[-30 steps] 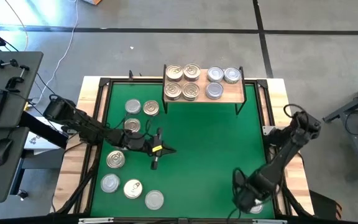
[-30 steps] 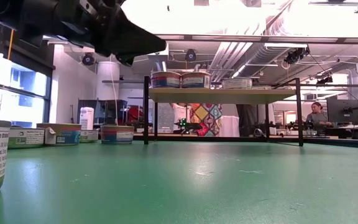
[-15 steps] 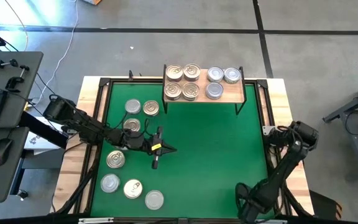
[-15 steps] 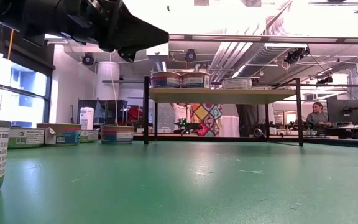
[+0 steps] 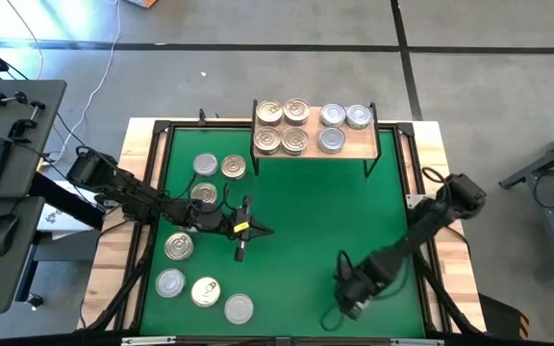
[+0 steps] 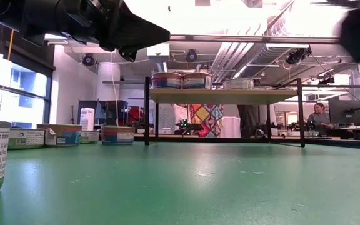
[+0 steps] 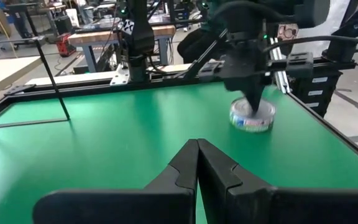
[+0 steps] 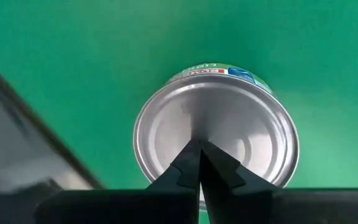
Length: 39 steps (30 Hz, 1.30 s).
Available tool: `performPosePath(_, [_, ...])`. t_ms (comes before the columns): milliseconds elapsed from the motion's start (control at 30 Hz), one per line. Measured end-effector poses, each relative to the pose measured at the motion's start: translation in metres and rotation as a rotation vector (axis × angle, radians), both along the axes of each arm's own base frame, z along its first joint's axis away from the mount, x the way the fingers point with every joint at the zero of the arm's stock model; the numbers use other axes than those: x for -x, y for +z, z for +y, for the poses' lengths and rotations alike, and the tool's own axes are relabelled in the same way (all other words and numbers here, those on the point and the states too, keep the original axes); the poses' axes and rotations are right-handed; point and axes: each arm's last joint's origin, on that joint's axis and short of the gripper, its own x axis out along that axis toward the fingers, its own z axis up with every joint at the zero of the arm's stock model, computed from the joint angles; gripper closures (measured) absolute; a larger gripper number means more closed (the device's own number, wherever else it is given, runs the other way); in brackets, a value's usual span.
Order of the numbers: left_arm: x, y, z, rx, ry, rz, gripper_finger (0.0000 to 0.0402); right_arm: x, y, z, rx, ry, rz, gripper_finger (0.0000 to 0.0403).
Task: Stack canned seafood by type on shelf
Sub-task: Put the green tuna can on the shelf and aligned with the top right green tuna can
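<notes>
right end effector shut above a silver-lidded tin
we judge pick-up unstarted: fingers pressed together, holding nothing, tin on the mat well apart from the shelf; next, reopen and straddle it.

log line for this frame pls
left gripper: shut, idle mid-mat | right gripper: shut, empty, above silver-lid tin | shelf: seven tins

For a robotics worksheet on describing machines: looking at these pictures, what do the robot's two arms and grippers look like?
Both arms are dark, nearly black, built of jointed segments with black cables looping beside them. The left gripper carries a small yellow marking near its tip. Each gripper ends in two slim, matte black fingers tapering to a point, with stepped notches along their inner edges; the right gripper shows this best. The left gripper's fingers look alike.
</notes>
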Motion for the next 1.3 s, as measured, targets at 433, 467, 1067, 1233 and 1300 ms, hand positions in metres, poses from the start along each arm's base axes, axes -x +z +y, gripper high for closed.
performPosePath(433, [0.0, 0.0, 0.0, -0.001, 0.0, 0.002, 0.0401, -0.074, 0.0, -0.073, 0.163, 0.125, -0.45, 0.0403])
performPosePath(467, [0.0, 0.0, 0.0, 0.001, 0.0, 0.002, 0.0401, -0.078, 0.001, -0.075, 0.164, 0.153, -0.485, 0.0403])
performPosePath(1067, [0.007, -0.017, -0.007, 0.077, -0.01, 0.192, 0.0401, -0.002, 0.055, -0.025, 0.607, 0.123, -0.619, 0.0394])
performPosePath(1233, [0.013, -0.028, -0.011, 0.157, -0.108, 0.344, 0.0402, 0.017, 0.053, -0.01, 0.563, 0.129, -0.587, 0.0326])
performPosePath(1300, [0.013, -0.033, -0.014, 0.19, -0.124, 0.375, 0.0402, 0.02, 0.047, -0.007, 0.558, 0.172, -0.608, 0.0281])
